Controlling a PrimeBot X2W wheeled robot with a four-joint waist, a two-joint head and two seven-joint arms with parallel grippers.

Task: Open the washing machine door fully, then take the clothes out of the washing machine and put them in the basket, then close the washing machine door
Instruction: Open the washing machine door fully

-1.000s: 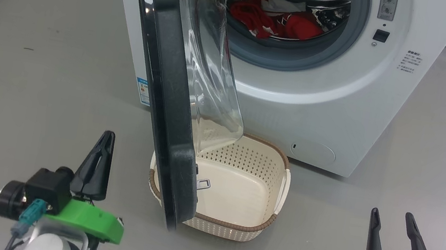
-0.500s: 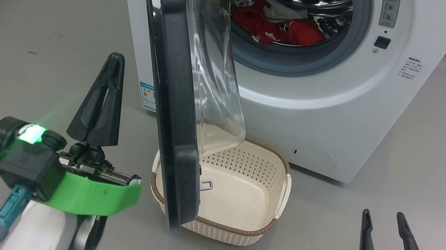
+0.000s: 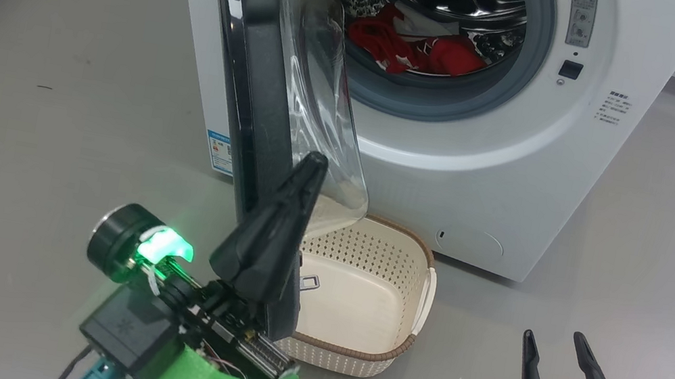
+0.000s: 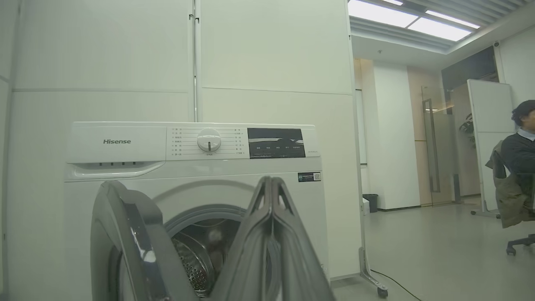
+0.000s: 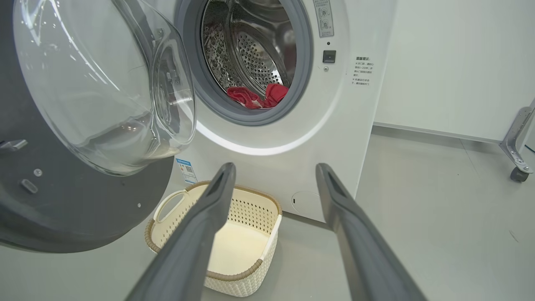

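My left tool (image 3: 314,164) is pinched fully shut, its two fingers pressed flat together with nothing between them. In the head view it rises in front of the near lower edge of the washing machine door (image 3: 256,100); I cannot tell whether it touches the door. From my left wrist, the shut fingers (image 4: 259,251) point at the machine's front, with the door's rim just to their left.

My right tool (image 3: 553,335) stands wide open and holds nothing. It sits low at the near right, well apart from the machine and the basket.

The door is partly open, hinged on the left of the washing machine (image 3: 484,173) and swung out toward me. Its clear glass bowl hangs over the far left part of the basket (image 3: 345,350). The basket sits on the grey floor (image 3: 56,67), just in front of the machine and below the drum opening. The clothes (image 3: 402,46), red with some white, lie in the bottom of the steel drum, behind the grey gasket.
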